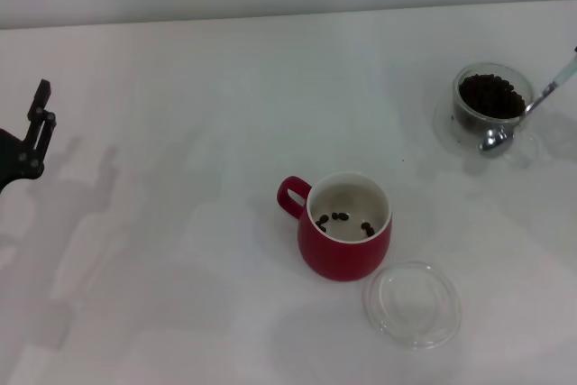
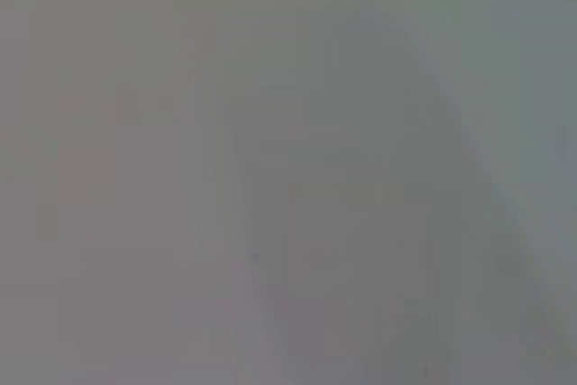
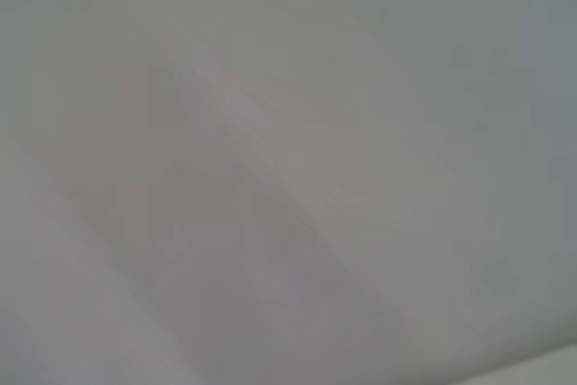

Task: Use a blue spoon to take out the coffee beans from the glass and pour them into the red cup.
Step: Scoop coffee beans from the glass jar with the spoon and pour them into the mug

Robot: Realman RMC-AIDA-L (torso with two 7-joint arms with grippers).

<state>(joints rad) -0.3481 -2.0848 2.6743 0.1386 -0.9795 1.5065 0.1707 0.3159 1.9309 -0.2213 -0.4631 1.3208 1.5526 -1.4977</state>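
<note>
Done: squat deep-red cup (image 1: 345, 239) mid-desk holds a few dark coffee beans (image 1: 343, 220).
Left: small clear glass (image 1: 489, 105), far right, nearly full.
Spoon: pale-blue-handled metal spoon (image 1: 527, 109) held in the right jaws beside the glass, bowl empty.
Left jaws (image 1: 34, 132): parked at desk's left edge, gap unreadable.
Right jaws: out of view.

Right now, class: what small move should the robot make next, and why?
Probably bring the spoon into the glass with the right arm, out of view. The spoon is already held beside the glass. The glass is full of beans; the red cup holds only a few. The left gripper sits far off at the table's left edge.
</note>
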